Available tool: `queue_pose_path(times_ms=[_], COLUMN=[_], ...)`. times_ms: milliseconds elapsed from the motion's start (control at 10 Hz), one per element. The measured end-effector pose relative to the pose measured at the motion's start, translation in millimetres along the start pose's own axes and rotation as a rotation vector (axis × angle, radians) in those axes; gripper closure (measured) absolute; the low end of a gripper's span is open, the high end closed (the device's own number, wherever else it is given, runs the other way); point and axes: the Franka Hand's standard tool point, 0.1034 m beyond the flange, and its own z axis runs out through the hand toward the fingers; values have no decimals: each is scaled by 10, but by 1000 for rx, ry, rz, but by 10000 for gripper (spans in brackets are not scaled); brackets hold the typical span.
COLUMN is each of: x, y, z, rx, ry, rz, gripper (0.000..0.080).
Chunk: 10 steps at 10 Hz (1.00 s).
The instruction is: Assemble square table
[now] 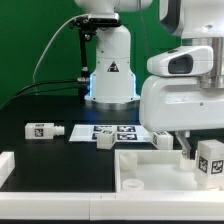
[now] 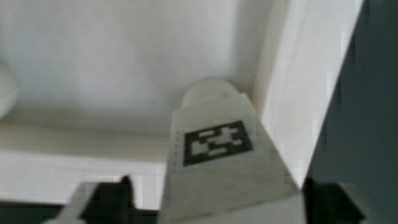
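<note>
ROBOT CLOSES IN ON A TABLE LEG: The arm's gripper (image 2: 217, 205) brackets a tagged white leg (image 2: 217, 140) over the square tabletop (image 1: 155, 172), at the corner on the exterior view's right. The jaws stand roughly half way in, one on each side of the leg; whether they actually press on it cannot be told. The likely risk is a loose or off-centre hold. If only one side bears, the leg may slip in the grip when turned to screw it in, and a tilted leg would probably meet its mount askew and jam. The wrist view alone shows the leg's tag face-on, the dark fingers (image 2: 107, 200) flanking it and the rim running close beside it. Only the exterior view gives the wider table: another leg (image 1: 45, 129) lying well apart on the exterior view's left, the marker board (image 1: 115, 131) behind the tabletop, and the arm's bulk hiding most of the grip.
</note>
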Motion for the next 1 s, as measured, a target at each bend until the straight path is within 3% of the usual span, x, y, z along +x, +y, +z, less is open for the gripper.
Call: queue_pose_path(times_ms=[100, 400, 700, 1000], x=[9, -20, -24, -25], y=[-12, -28, -6, -9], z=[2, 8, 13, 8], rx=[3, -5, 28, 25], ry=[17, 39, 41, 41], rz=[134, 617, 1114, 1085], gripper=[516, 516, 516, 515])
